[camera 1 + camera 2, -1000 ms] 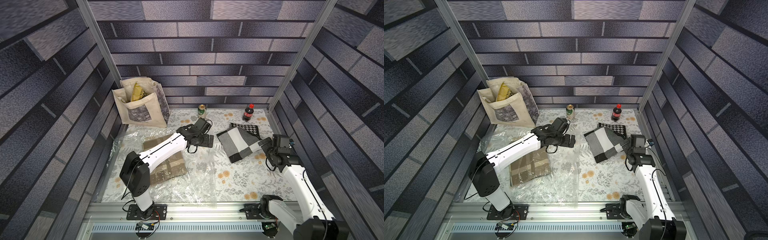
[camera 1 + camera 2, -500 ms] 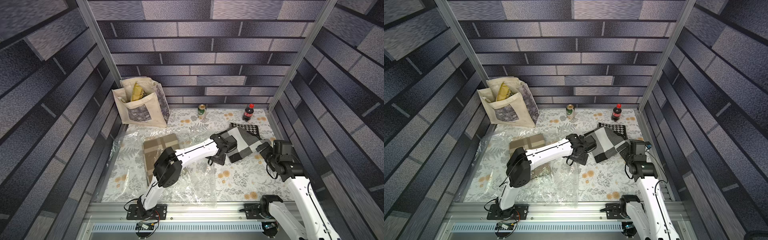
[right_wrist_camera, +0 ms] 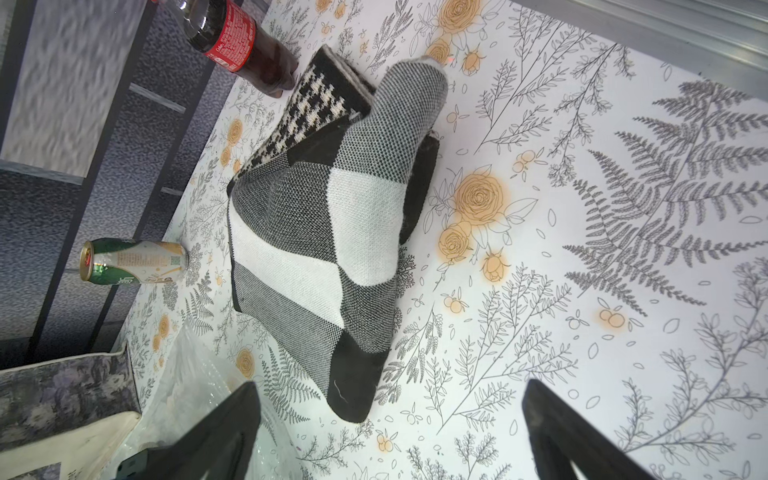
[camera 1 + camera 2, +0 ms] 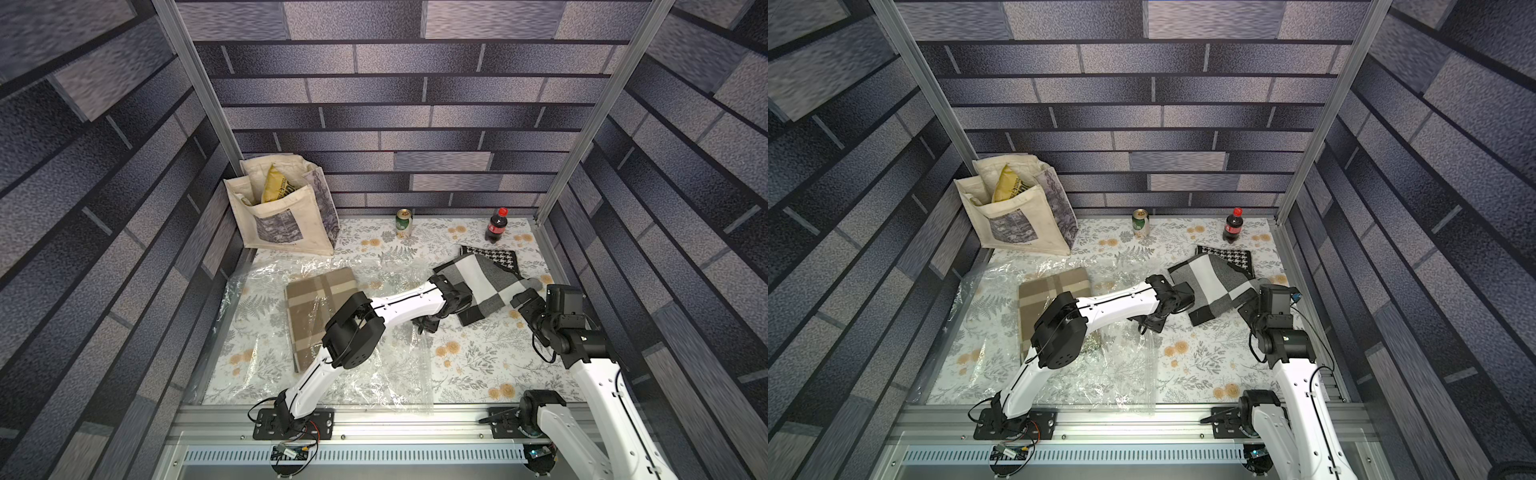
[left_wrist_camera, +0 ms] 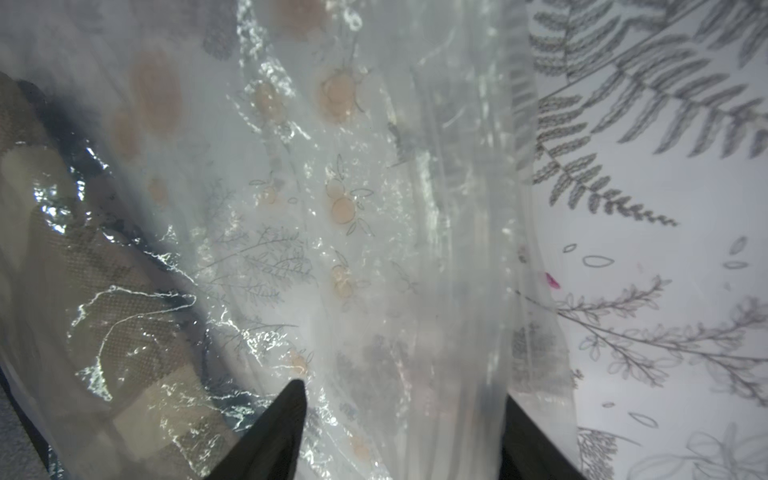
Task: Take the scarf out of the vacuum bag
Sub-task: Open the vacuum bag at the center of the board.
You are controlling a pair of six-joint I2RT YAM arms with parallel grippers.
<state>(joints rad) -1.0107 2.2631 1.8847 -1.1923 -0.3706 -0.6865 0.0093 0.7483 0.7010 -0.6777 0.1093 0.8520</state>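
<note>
Brown scarf [image 4: 307,299] sits inside the bag [image 4: 374,374]. My left gripper [image 5: 403,390] straddles the bag's edge, jaws half apart. Right gripper [image 3: 390,386] is wide and empty. If I pinch both layers, the whole bag probably drags along.

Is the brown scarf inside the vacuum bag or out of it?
Inside: glossy plastic of the vacuum bag covers the folded brown scarf.

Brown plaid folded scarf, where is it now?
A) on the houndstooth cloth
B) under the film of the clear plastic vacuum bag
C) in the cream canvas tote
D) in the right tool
B: the brown plaid folded scarf shows through the crinkly, glinting film of the clear plastic vacuum bag, as the left wrist view also shows.
</note>
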